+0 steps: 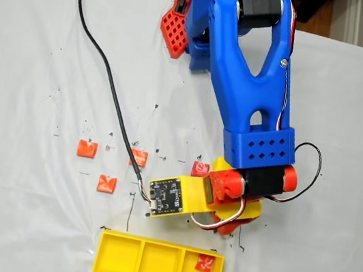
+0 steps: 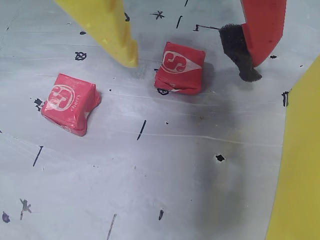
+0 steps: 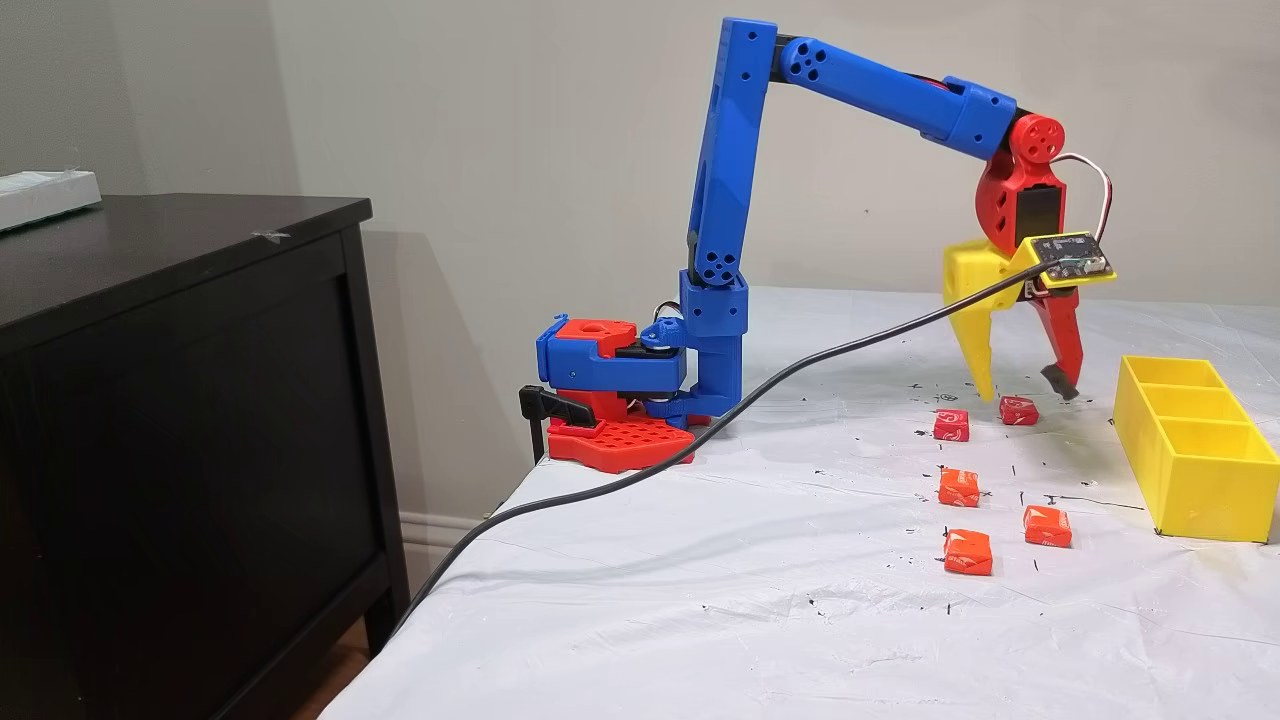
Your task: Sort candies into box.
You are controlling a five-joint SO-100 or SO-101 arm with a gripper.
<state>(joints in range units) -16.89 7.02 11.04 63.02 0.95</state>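
My gripper is open, hovering just above the cloth, and a deep red candy lies between its yellow finger and red finger. From the side, the gripper stands directly over that candy without touching it. A second deep red candy lies next to it on the left. Three orange-red candies sit farther out. The yellow box holds one red candy in its right compartment in a fixed view.
A black cable runs across the white cloth to the wrist camera board. The arm's blue and red base is clamped at the table's far edge. A dark cabinet stands beside the table. The box wall is close on the wrist view's right.
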